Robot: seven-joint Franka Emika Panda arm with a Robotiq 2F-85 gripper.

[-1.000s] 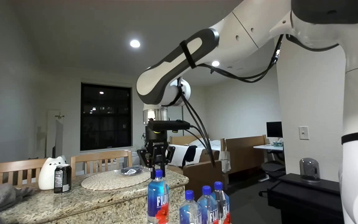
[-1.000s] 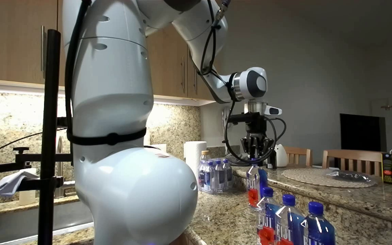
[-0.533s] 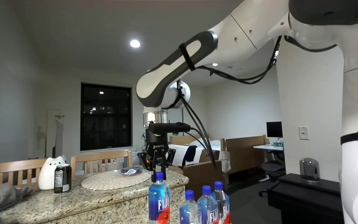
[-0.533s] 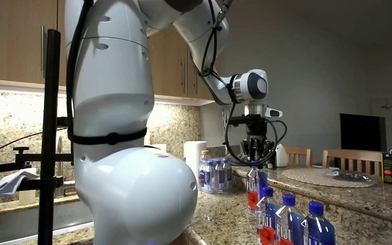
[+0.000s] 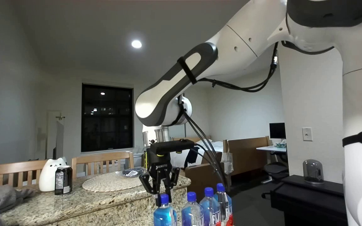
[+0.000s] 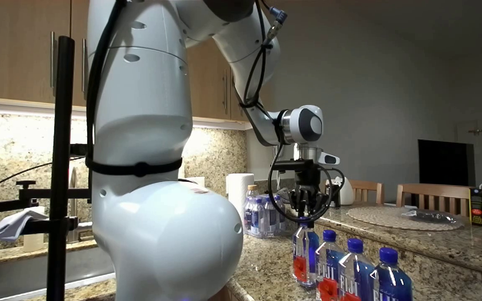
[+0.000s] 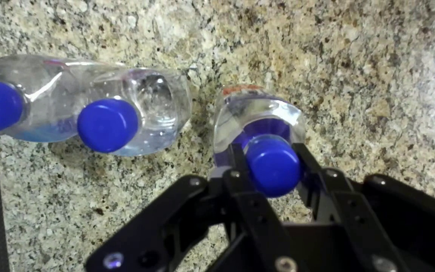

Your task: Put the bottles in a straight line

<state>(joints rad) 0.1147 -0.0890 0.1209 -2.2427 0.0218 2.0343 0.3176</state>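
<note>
Your claw (image 7: 267,151) holds a clear bottle (image 6: 305,253) by its blue cap (image 7: 274,168), with one finger (image 7: 240,166) at each side, as you can see well in the wrist view. This bottle is about upright, at the end of the row, and a red flower print (image 6: 300,269) shows on it. If its base touches the stone tabletop (image 6: 270,267), I cannot tell. Just beside it you have the next bottle (image 6: 329,265); in the wrist view a narrow strip of stone is between both. After that come a third bottle (image 6: 353,274) and the last bottle (image 6: 391,280), very near each other; whether they touch, I cannot tell. Well apart from your row, in an exterior view, there is a group of more bottles (image 6: 257,219) next to a white paper roll (image 6: 239,194).
</note>
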